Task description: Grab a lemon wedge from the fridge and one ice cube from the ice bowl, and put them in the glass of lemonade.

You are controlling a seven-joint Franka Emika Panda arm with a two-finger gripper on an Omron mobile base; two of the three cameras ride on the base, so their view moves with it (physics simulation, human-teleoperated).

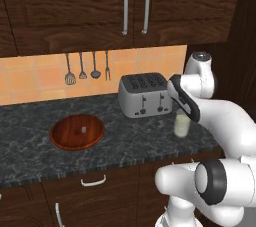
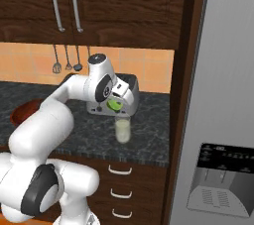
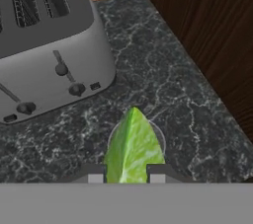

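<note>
One ice cube [image 1: 83,130] sat in the ice bowl [image 1: 62,139], far left of our gripper [image 3: 127,174]. We had it clamped on the lemon wedge [image 3: 132,148], directly above the glass of lemonade [image 2: 123,130], presumably poised for dropping.

Dark granite counter [image 1: 30,116] with ice bowl [image 1: 77,132], toaster [image 1: 145,94], glass of lemonade [image 1: 181,123].

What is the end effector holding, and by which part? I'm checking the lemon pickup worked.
The end effector holds the lemon wedge, pinched at its broad end, pointed tip out, above the glass of lemonade.
</note>
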